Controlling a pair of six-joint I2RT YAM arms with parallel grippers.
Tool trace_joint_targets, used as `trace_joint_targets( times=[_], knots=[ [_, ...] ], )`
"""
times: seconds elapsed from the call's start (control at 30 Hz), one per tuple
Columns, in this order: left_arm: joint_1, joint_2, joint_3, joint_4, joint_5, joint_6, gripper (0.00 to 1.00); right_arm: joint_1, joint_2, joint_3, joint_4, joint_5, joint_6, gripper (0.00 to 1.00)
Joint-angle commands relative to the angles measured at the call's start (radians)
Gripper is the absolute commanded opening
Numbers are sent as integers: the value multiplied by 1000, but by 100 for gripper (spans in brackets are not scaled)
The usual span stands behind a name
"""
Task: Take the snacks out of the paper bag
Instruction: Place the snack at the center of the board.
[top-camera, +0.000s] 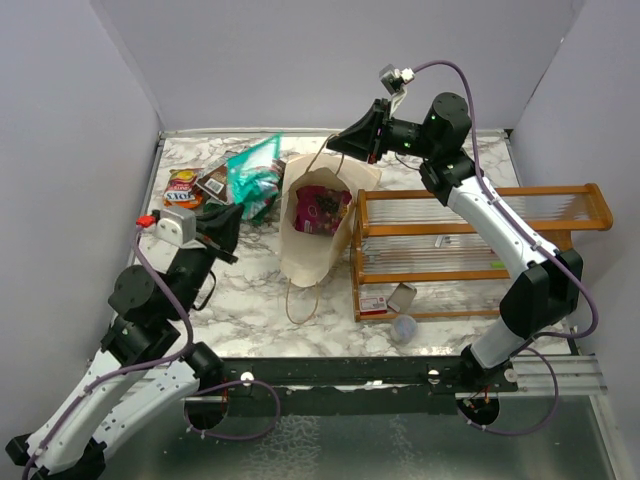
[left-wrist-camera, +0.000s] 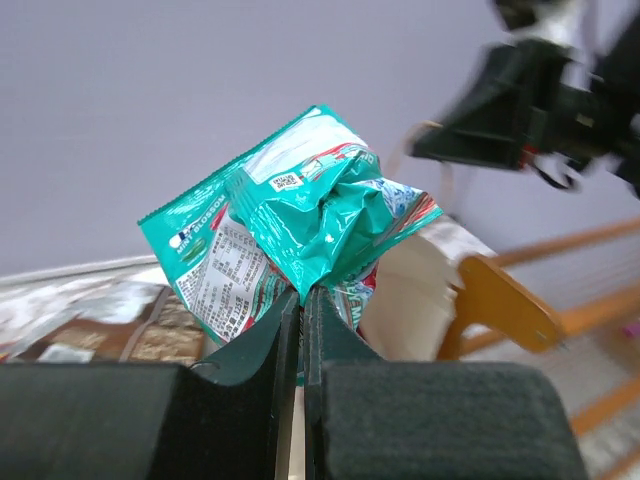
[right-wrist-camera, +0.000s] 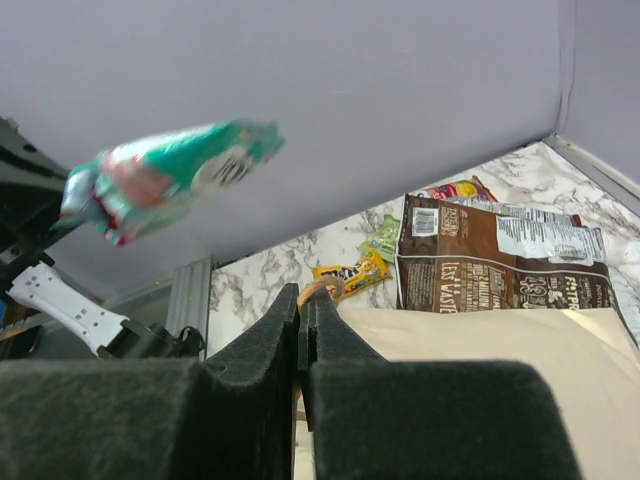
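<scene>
The paper bag (top-camera: 315, 225) lies open in the middle with a purple-magenta snack packet (top-camera: 322, 208) inside. My left gripper (top-camera: 238, 208) is shut on a crumpled teal packet (top-camera: 255, 172), held in the air left of the bag; the left wrist view shows the packet (left-wrist-camera: 290, 225) pinched between the jaws (left-wrist-camera: 302, 295). My right gripper (top-camera: 337, 145) is at the bag's far rim, shut on its string handle (right-wrist-camera: 322, 287). A dark brown packet (right-wrist-camera: 480, 265), a yellow one (right-wrist-camera: 350, 272), a green one (right-wrist-camera: 385, 238) and a red-orange-yellow one (top-camera: 183, 185) lie on the table at the back left.
An orange wooden rack (top-camera: 480, 240) with clear panels stands right of the bag. A small red-and-white card (top-camera: 373, 305) and a grey round cap (top-camera: 403, 327) lie at its near side. Walls close the back and both sides.
</scene>
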Motion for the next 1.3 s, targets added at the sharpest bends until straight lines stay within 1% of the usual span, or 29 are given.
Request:
trace_joint_targets(
  times=[0.0,0.07,0.13,0.17,0.23,0.3,0.33,0.37,0.5,0.63,0.77,0.9,0.97,1.07,1.1,1.17,1.23,1.27],
  knots=[
    [1,48,77,-41,-491,-7,0,3,-2,-3,-10,23,-12,1],
    [1,60,75,-54,-616,-9,0,3,-7,-6,-14,26,-15,1],
    [2,79,73,-87,-746,-55,0,3,-12,-11,-20,29,-16,1],
    [2,92,71,-138,-807,-99,0,3,-14,-13,-22,29,-17,1],
    [1,125,61,-269,-904,-236,0,3,-19,-18,-21,32,-20,1],
    [1,163,29,-401,-947,-404,0,3,-20,-22,-23,37,-24,1],
    [1,184,9,-440,-948,-495,0,3,-20,-22,-25,37,-24,1],
    [1,200,-17,-470,-938,-544,0,3,-18,-22,-23,36,-23,1],
    [1,274,-125,-473,-891,-661,0,3,-2,-12,-12,23,-13,1],
    [1,342,-225,-374,-844,-659,0,3,8,4,-17,9,-6,1],
    [4,426,-283,-301,-835,-644,0,3,-4,0,-30,21,-24,1],
    [13,500,-297,-252,-847,-638,0,3,-10,-4,-35,29,-26,1],
    [18,530,-308,-223,-836,-637,0,3,-8,-1,-33,22,-24,1],
    [35,563,-333,-203,-791,-677,0,3,-6,4,-33,22,-20,1],
    [43,571,-340,-207,-771,-694,3,3,-6,3,-30,21,-18,1],
    [51,577,-334,-228,-752,-713,14,3,-6,1,-27,17,-16,1],
    [53,569,-313,-271,-759,-734,30,3,-4,0,-27,19,-19,1],
    [55,556,-298,-297,-762,-748,42,3,-4,-2,-28,21,-19,1]
  ],
)
